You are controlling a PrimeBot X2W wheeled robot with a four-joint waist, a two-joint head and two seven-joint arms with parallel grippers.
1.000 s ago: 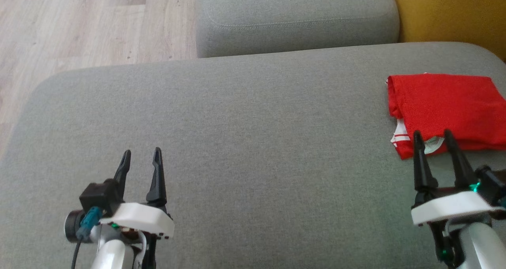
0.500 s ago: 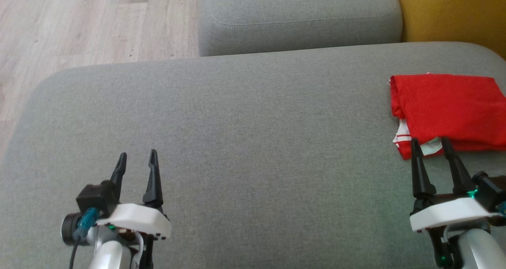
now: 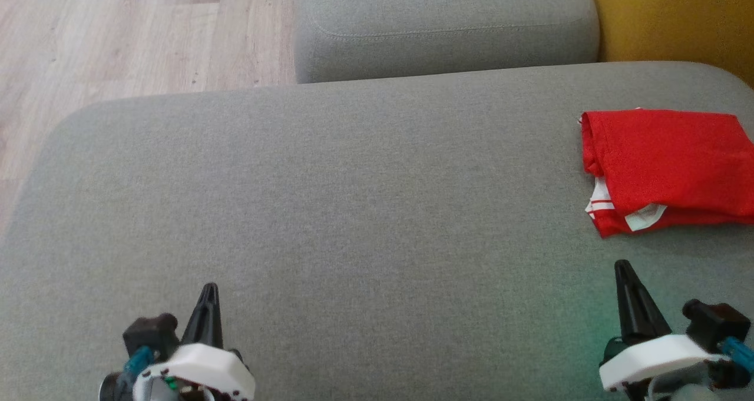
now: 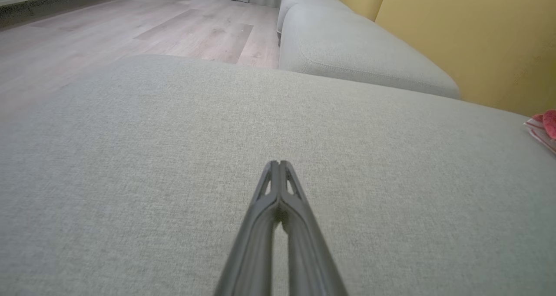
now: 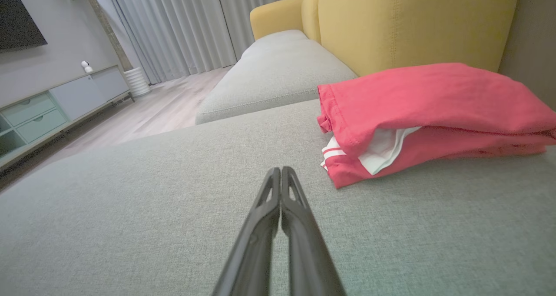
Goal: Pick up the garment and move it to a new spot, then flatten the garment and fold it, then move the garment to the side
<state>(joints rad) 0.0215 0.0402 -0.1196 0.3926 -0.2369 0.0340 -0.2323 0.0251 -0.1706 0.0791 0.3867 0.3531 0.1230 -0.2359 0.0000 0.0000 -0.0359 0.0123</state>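
I judge the folded red cloth garment [image 3: 665, 159] set aside at right. Left gripper [image 3: 209, 288] and right gripper [image 3: 623, 267] have fingers together, empty. I'd park.

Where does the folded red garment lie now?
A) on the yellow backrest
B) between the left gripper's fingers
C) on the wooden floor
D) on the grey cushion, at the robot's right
D: the red garment rests on the grey cushion, ahead of the right gripper.

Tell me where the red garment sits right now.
In the head view the folded red garment lies at the right end of the grey cushion, near the yellow backrest, beyond the shut right gripper.
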